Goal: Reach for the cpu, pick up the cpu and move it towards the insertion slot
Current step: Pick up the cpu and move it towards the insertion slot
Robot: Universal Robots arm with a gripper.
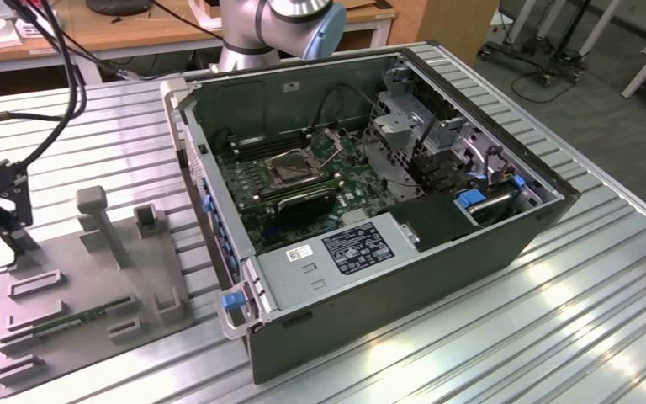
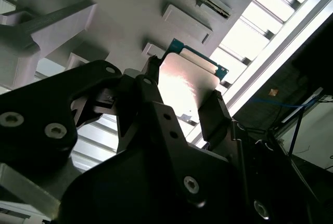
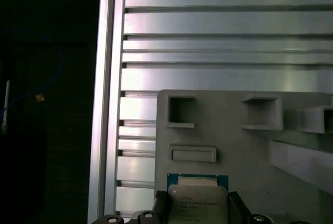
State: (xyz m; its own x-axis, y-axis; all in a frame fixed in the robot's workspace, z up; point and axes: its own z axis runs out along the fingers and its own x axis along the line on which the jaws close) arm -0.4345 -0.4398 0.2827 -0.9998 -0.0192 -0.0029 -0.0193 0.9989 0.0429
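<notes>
The fingers [image 2: 214, 115] were closed narrowly on the cpu [image 2: 187, 83], one pad on each of two opposite edges. That grip probably served to keep the chip level and leave its underside free. In both wrist views the cpu sat between the fingers, over the grey holder [image 3: 229, 146]. Whether it had lifted clear of the holder I cannot tell.

The chip lay flat, with its silvery metal top [image 3: 197, 200] facing the first wrist view. Being square, it had no real long axis. Its sides ran parallel to the holder's edge, and its green-rimmed free edge pointed away from the wrist, toward the holder's rectangular recesses [image 3: 181, 110].

The holder [image 1: 87, 286] rested on the slatted table [image 1: 592, 278] at the exterior view's left, with a thin green memory stick [image 1: 76, 321] lying on it. The insertion slot [image 1: 293, 168] sat on the board inside the open computer case [image 1: 413, 252], well apart from the holder, toward the exterior view's right.
</notes>
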